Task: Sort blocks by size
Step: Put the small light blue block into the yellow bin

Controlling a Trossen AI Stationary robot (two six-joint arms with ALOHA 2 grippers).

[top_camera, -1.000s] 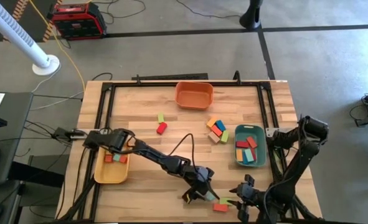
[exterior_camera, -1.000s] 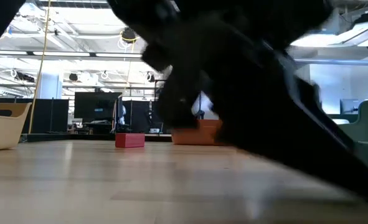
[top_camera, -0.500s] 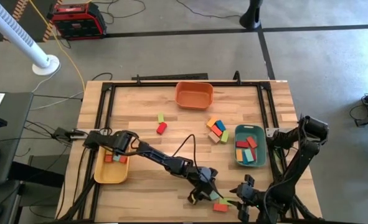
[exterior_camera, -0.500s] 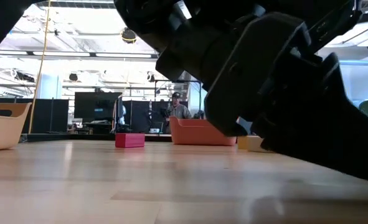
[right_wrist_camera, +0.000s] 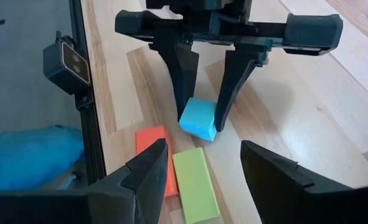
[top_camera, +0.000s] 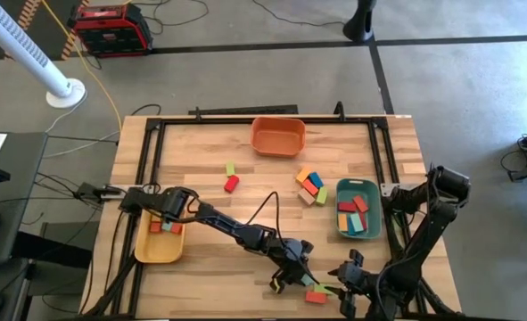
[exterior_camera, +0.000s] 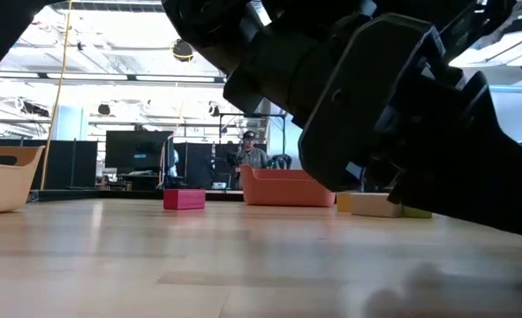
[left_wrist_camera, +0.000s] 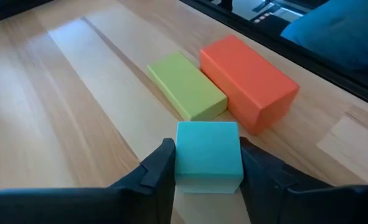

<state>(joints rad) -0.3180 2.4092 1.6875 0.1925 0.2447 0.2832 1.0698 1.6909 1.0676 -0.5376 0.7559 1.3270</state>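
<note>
Wooden surface (top_camera: pixel 201 196) inside a black frame, both arms reaching in from its left and right sides.

Left arm stretches from beside the yellow tray (top_camera: pixel 159 247) across to the near middle. Right arm folded at the right edge, low and near the front.

Three trays: orange tray (top_camera: pixel 277 136) at the far side, no blocks visible in it; green tray (top_camera: pixel 358 209) at the right holding several red, orange and blue blocks; yellow tray at the left holding a few red and orange ones.

Loose cluster of blocks (top_camera: pixel 311 185) just left of the green tray. A red block (top_camera: pixel 231 184) and a small green block (top_camera: pixel 230 168) lie apart, mid-surface.

Left hand (left_wrist_camera: pixel 207 167) down at the surface near the front edge, fingers pressed against both sides of a light blue cube (left_wrist_camera: pixel 208 154), pinching it. The cube sits on the wood.

Just beyond the cube, a green bar (left_wrist_camera: pixel 187 93) and an orange bar (left_wrist_camera: pixel 248 81) lie side by side, touching.

Right hand (right_wrist_camera: pixel 200 163) hangs just beside these, fingers spread, holding nothing.
</note>
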